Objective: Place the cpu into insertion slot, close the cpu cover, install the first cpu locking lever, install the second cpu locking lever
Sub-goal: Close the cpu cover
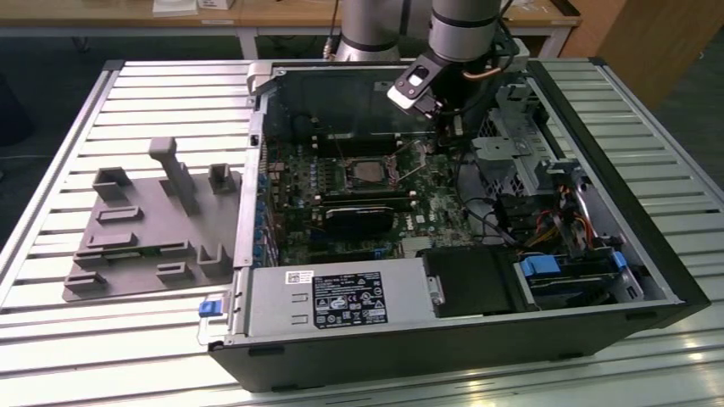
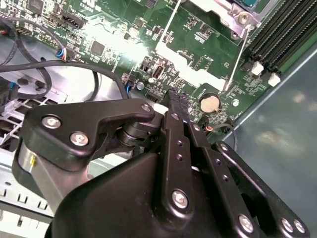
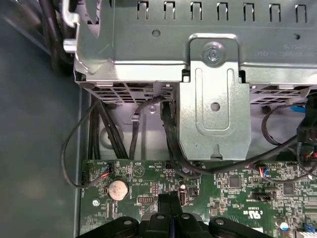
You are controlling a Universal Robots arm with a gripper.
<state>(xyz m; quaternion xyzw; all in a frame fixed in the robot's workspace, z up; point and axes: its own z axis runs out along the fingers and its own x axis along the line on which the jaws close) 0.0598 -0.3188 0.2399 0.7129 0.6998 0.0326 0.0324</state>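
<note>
a: on the exterior view's left there's a grey fixture plate (image 1: 147, 229) on the slatted table (image 1: 68, 127), then the open pc case (image 1: 453, 356). where's the cpu at?

b: the cpu (image 1: 364, 173) sits in the insertion slot (image 1: 364, 186) mid-board. its pale top shows through the cpu cover (image 1: 364, 158), which looks laid flat. two thin locking levers (image 1: 419, 165) stick up at the slot's right side, unlatched.

a: and the gripper?

b: the gripper (image 1: 443, 129) hangs just right of the slot, over the green board (image 3: 237, 198) near the coin battery (image 3: 118, 189). in both wrist views its fingers (image 2: 176, 101) are pressed together with nothing between them. the metal drive cage (image 3: 213, 109) is further right.
</note>
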